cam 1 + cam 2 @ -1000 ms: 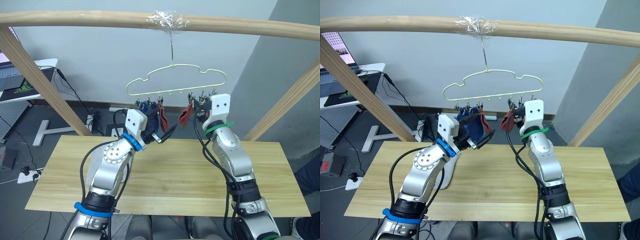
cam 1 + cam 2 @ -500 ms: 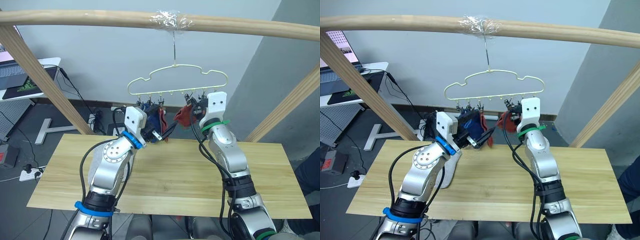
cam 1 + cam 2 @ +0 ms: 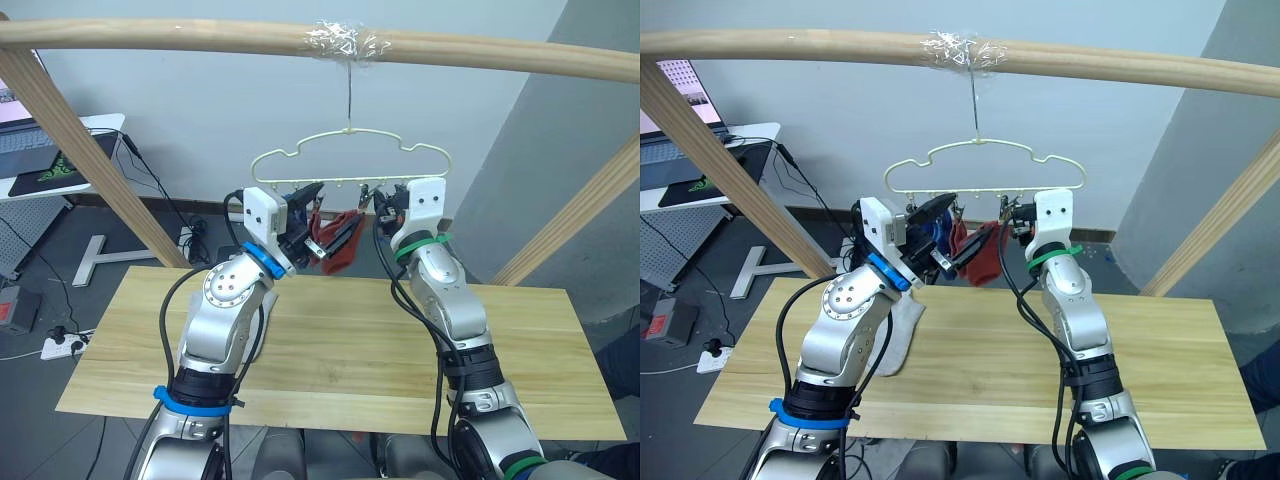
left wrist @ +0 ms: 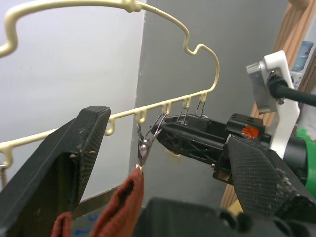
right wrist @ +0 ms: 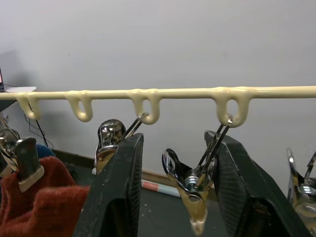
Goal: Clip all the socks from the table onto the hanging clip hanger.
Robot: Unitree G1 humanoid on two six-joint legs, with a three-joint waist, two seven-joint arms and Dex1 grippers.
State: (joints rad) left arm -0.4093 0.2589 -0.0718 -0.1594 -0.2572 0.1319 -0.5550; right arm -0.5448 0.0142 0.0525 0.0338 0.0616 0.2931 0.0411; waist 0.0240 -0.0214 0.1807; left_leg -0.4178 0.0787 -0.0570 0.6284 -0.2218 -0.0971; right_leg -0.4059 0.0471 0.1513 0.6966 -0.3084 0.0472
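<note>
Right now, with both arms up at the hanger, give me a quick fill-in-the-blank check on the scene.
1. The clip hanger hangs by its hook from the wooden ____.
2. The sock hanging between the two arms is rust ____.
3. A light grey sock lies on the ____, partly behind the left arm.
4. In the right wrist view, a metal clip sits between the fingers of the right gripper, which is ____.

Missing words: rail; red; table; open

Even, diffuse indoor light; no harsh glare.

Soft shadows are cast on the table (image 3: 330, 340). Glints are seen on the metal clips (image 5: 190, 180). Near fingers (image 4: 59, 163) are rendered slightly soft.
</note>
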